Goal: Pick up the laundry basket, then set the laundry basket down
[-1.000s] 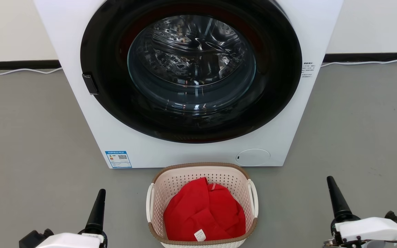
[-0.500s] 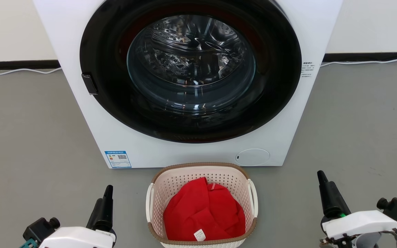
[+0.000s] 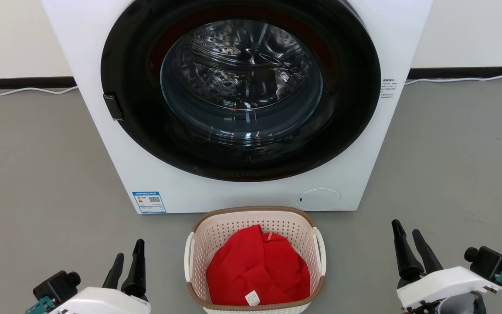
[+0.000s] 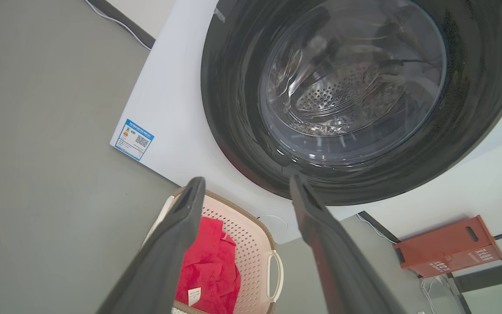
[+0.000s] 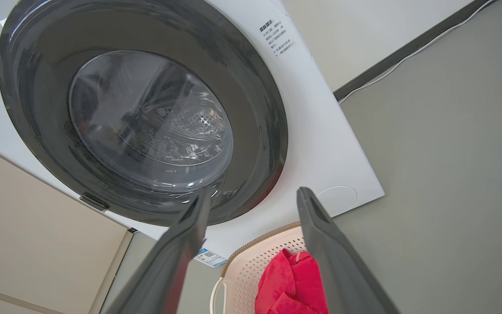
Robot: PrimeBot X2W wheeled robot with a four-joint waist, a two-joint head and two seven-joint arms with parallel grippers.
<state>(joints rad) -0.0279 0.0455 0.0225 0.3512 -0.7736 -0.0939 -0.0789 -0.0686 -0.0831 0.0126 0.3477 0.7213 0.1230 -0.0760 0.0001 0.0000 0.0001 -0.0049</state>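
From the head view, the small cream-white perforated plastic laundry basket [image 3: 233, 229] with a brown woven-look rim stands upright on the grey floor [image 3: 37, 174], mouth up. It is just in front of the white front-loading washing machine [image 3: 355, 144], below the machine's dark round door. Its two white loop handles sit on its left and right sides, on a line parallel to the washer's front. Its near end runs to the frame edge, so I cannot tell which axis is the longer. A crumpled red cloth [image 3: 259, 270] lies inside. The left gripper [image 3: 129, 249] is at the lower left and the right gripper [image 3: 405, 227] at the lower right. Both are well apart from the basket, with their fingers spread and nothing between them.

In the left wrist view, the left gripper [image 4: 245, 181] has its fingers parted and bare. The laundry basket [image 4: 251, 235] and its red cloth show between and below them. An orange-red box [image 4: 447, 246] sits beside the washer.

In the right wrist view, the right gripper [image 5: 253, 194] is also splayed and empty. The laundry basket [image 5: 251, 266] is low between its fingers, at the washer's foot.
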